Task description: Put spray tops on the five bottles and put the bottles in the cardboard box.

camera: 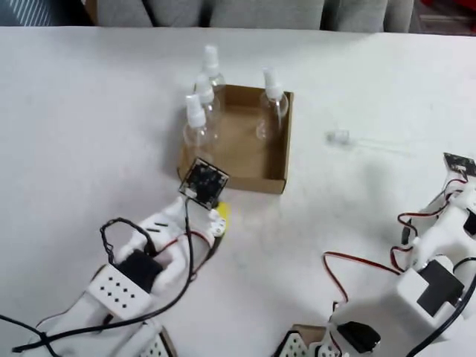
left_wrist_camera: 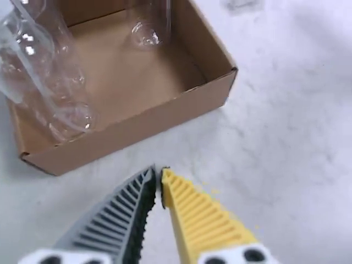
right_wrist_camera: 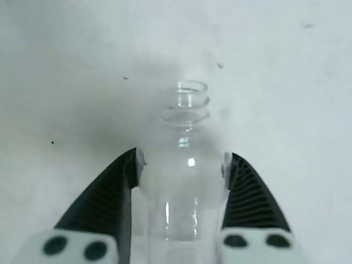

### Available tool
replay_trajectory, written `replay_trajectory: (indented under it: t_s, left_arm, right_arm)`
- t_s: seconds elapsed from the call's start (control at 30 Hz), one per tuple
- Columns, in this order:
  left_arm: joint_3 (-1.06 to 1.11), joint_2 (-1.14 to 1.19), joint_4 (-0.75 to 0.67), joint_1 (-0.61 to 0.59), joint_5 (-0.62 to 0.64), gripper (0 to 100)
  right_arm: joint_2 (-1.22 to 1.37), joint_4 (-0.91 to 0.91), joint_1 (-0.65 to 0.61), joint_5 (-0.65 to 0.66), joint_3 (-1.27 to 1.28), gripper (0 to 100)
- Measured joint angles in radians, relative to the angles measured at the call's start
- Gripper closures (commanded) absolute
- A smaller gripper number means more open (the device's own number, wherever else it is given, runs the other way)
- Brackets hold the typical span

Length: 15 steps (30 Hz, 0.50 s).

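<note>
The cardboard box (camera: 287, 141) stands mid-table and holds several clear bottles with white spray tops: three along one side (camera: 195, 123) and one at the far corner (camera: 273, 104). My left gripper (camera: 221, 217) sits just in front of the box's near wall (left_wrist_camera: 137, 129); its grey and yellow fingers (left_wrist_camera: 158, 175) are shut and hold nothing. My right gripper (right_wrist_camera: 181, 159) is shut on an uncapped clear bottle (right_wrist_camera: 186, 107) with its threaded neck pointing away over the white table. A loose spray top (camera: 338, 136) with its thin tube lies on the table to the right of the box.
The right arm (camera: 439, 275) sits at the table's near right corner, trailing red and black cables. The left arm's body (camera: 123, 286) lies at the near left. Grey chairs line the far edge. White table surface stretches between the box and the right arm.
</note>
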Motion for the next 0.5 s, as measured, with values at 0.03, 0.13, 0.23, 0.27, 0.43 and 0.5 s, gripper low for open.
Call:
replay_trajectory:
  t_s: [0.03, 0.13, 0.23, 0.27, 0.43, 0.5]
  left_arm:
    - [0.0, 0.0, -0.021, 0.021, 0.009, 98]
    - [0.0, 0.0, -0.075, 0.086, 0.095, 98]
    - [-0.026, 0.015, -0.098, 0.158, 0.17, 98]
    - [-0.049, 0.037, -0.101, 0.176, 0.18, 98]
    - [-0.276, 0.284, -0.12, 0.241, 0.193, 98]
    - [-0.377, 0.422, -0.167, 0.265, 0.193, 98]
  right_arm:
    - [0.0, 0.0, 0.006, 0.0, 0.0, 97.4]
    - [0.0, 0.0, 0.034, -0.002, 0.0, 97.9]
    - [0.0, 0.0, 0.061, -0.002, -0.008, 98.1]
    - [0.0, 0.0, 0.072, -0.002, -0.012, 98.1]
    - [0.0, 0.0, 0.124, 0.015, -0.034, 97.9]
    - [0.0, 0.0, 0.137, 0.021, -0.034, 97.9]
